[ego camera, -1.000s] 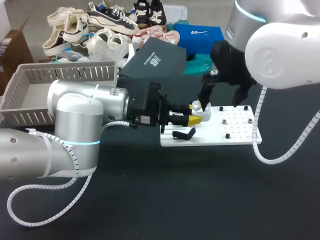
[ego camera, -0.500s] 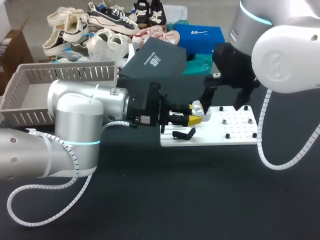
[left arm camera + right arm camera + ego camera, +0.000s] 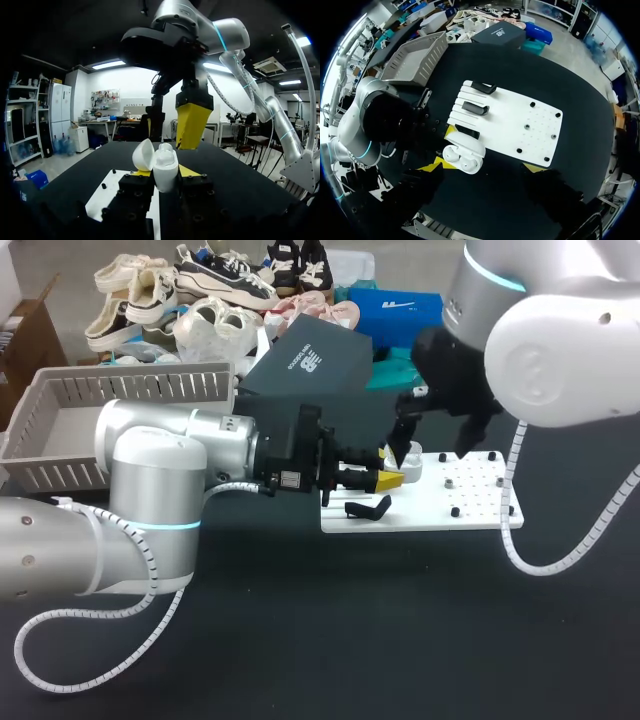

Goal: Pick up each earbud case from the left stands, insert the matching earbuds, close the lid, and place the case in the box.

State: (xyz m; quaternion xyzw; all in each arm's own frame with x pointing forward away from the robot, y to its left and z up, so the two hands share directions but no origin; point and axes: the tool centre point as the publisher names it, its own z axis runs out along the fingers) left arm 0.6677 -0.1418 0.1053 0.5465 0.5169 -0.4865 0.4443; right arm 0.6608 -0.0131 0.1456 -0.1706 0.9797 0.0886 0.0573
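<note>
A black matte table is spreading across the lower and middle frame, taking soft, even light over its dark top.

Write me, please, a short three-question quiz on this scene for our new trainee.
1. True or false: the earbud case has its lid shut.
2. What does the left gripper hold? A: a shoe. B: the earbud case. C: a black stand.
3. Fill in: the right gripper, fingers open, hangs ___ the earbud case.
Key: 1 false, the lid stands open; 2 B; 3 above.
</note>
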